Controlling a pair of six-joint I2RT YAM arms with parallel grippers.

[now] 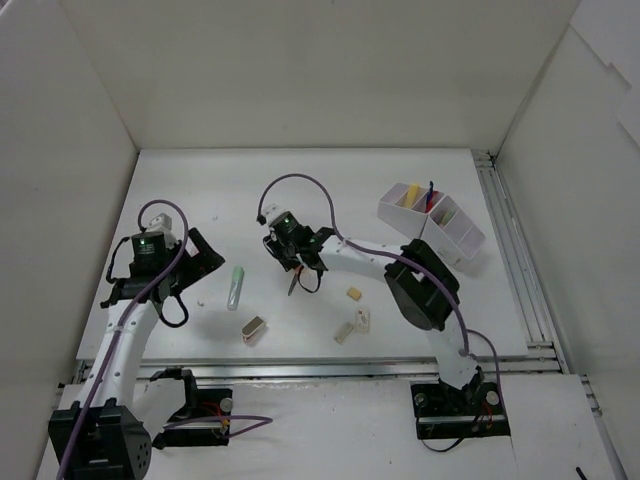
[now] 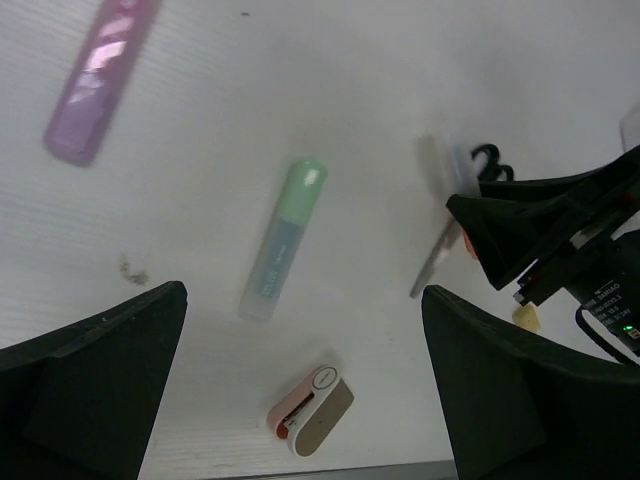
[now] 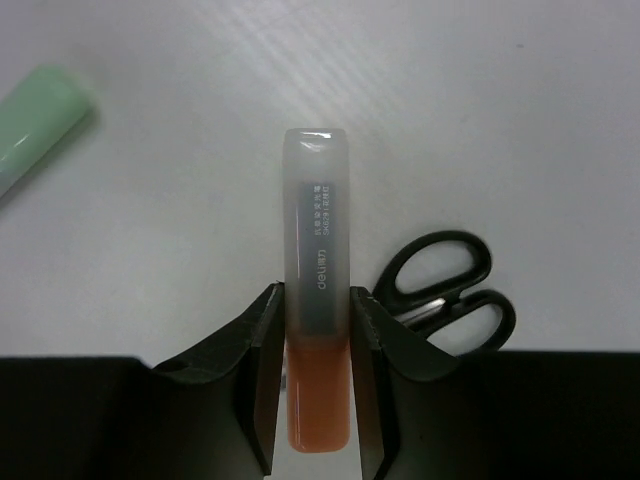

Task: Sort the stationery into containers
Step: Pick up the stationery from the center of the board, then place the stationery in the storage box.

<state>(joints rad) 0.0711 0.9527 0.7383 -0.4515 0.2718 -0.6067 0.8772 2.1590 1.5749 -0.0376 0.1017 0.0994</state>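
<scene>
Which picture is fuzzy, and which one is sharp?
Left wrist view: the scissors look smeared, the green marker a bit soft. Right wrist view: the orange marker in the right gripper is sharp, with a bright glint on its cap.

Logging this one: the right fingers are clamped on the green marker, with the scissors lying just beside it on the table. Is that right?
Not quite. The right fingers grip the orange marker, not the green marker, which lies loose on the table off to one side. The scissors do lie just beside the held marker. The right wrist view shows this.
</scene>
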